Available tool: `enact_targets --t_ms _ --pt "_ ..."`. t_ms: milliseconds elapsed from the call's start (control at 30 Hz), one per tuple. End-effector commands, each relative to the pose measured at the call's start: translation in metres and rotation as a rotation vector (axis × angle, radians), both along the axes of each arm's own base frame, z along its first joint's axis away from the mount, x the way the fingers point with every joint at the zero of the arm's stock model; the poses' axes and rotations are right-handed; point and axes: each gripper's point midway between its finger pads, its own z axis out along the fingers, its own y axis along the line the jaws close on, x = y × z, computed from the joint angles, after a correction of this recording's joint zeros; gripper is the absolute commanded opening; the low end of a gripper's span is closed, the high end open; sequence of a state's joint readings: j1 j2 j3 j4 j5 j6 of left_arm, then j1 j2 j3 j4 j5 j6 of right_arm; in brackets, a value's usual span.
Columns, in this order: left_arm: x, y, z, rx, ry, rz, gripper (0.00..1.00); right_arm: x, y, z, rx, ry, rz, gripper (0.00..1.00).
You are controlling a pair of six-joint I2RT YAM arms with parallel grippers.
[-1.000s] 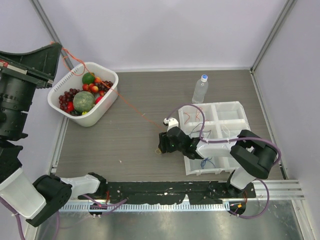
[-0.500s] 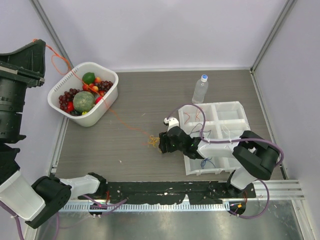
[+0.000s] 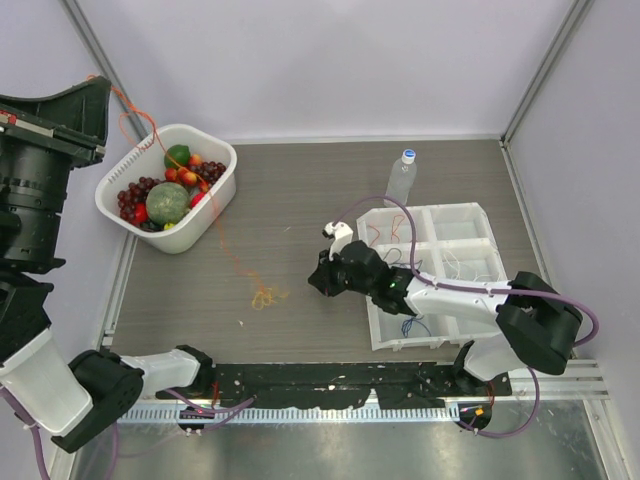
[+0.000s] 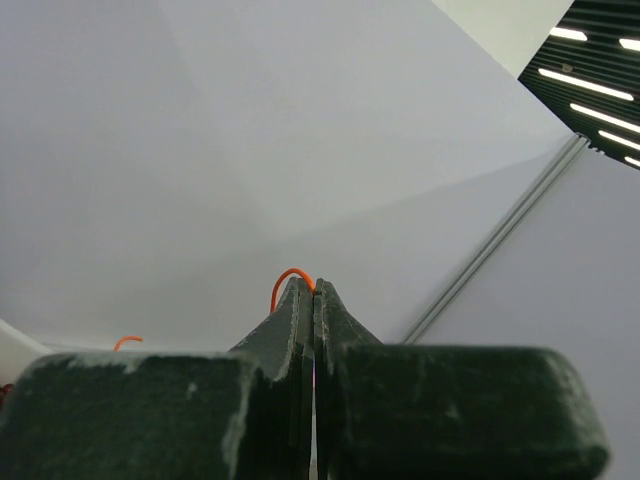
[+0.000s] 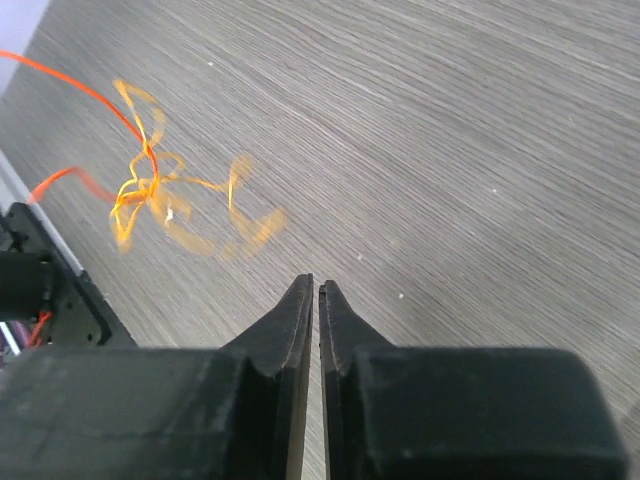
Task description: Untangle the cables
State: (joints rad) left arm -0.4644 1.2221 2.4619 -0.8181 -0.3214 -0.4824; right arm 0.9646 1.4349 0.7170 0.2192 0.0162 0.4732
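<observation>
Since half a second ago the knotted end (image 3: 263, 296) of the orange cable (image 5: 85, 90) has swung left above the counter (image 3: 300, 190), away from my right claw. My left claw (image 4: 314, 290) is raised high at the far left, its jaws pressed together on that cable, a small orange loop poking out above the tips. From there the cable drops over the white fruit basket (image 3: 185, 238) and runs down to the loose knot hanging above the counter. My right claw (image 3: 318, 283) hovers low just right of the knot, apart from it, jaws nearly touching with nothing between them. Further right, thin red, blue and white cables (image 3: 410, 325) lie in the divided white tray (image 3: 460, 208), with a bottle (image 3: 400, 180) behind it.
</observation>
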Motion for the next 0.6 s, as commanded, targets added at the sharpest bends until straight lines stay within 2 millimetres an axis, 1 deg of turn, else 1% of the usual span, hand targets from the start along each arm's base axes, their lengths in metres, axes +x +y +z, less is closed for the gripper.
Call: enact_targets --t_ms 0,33,100,133,167,200,267,367,467,500,567 --pt "0.000 -0.007 0.024 -0.113 -0.070 -0.055 0.00 0.005 0.022 0.036 0.116 -0.029 0.032 0.12" --pt "0.000 -0.009 0.027 -0.127 -0.079 -0.071 0.00 0.006 0.021 0.033 0.106 -0.026 0.022 0.13" --pt "0.000 -0.012 0.032 -0.154 -0.089 -0.093 0.00 0.007 0.017 0.027 0.091 -0.004 -0.006 0.21" --pt "0.000 -0.014 0.033 -0.163 -0.089 -0.102 0.00 0.006 0.015 0.027 0.089 -0.002 -0.006 0.30" --pt "0.000 -0.015 0.033 -0.170 -0.087 -0.108 0.00 0.005 0.016 0.032 0.102 0.001 0.000 0.33" --pt "0.001 -0.016 0.031 -0.174 -0.081 -0.114 0.00 0.003 0.018 0.036 0.117 0.016 0.000 0.43" --pt "0.003 -0.018 0.028 -0.178 -0.067 -0.121 0.00 -0.001 0.025 0.047 0.150 0.048 0.023 0.52" --pt "0.008 -0.022 0.021 -0.182 -0.044 -0.131 0.00 -0.017 0.042 0.057 0.213 0.110 0.120 0.57" --pt "0.015 -0.031 0.014 -0.184 -0.016 -0.157 0.00 -0.019 0.050 0.067 0.267 0.118 0.140 0.59" --pt "0.017 -0.033 0.013 -0.186 -0.008 -0.167 0.00 -0.019 0.050 0.069 0.273 0.115 0.140 0.59" --pt "0.020 -0.040 0.008 -0.184 0.011 -0.191 0.00 -0.017 0.051 0.079 0.276 0.089 0.145 0.60"
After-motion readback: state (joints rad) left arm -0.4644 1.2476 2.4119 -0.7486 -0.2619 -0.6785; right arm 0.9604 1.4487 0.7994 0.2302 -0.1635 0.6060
